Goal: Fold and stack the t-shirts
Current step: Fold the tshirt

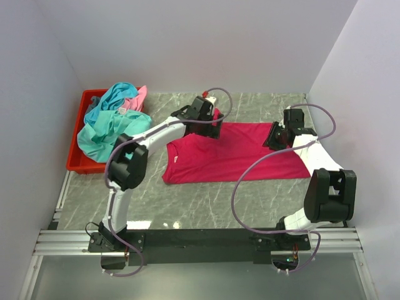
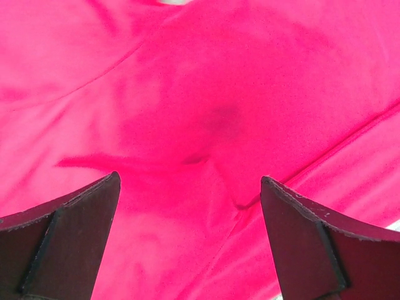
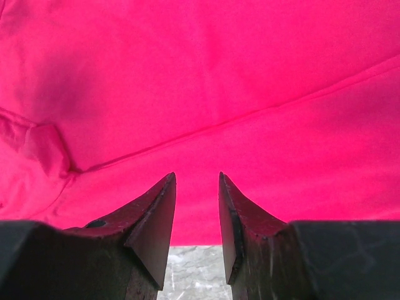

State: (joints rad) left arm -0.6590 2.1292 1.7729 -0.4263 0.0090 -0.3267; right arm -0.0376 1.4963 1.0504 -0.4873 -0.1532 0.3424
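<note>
Left tool (image 2: 189,178): I am holding it spread wide over the red shirt (image 1: 237,153).
Right tool (image 3: 197,176): slightly parted, pinching nothing.
Shirt's place: lying mid-frame on the bench (image 1: 187,206), seemingly part-folded.
Remaining: blue shirt, teal shirt (image 1: 106,131) and pink shirt (image 1: 139,97) waiting in the bin (image 1: 75,164), upper left.

Top external looks down from above-behind on whole counter (image 1: 206,200); both wrist views face down, very close, sharing the magenta-red t-shirt (image 1: 240,156)

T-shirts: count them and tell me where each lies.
At least 4: magenta-red t-shirt flat on the table; blue t-shirt, teal t-shirt and light pink t-shirt heaped in the red bin, where more may hide.
</note>
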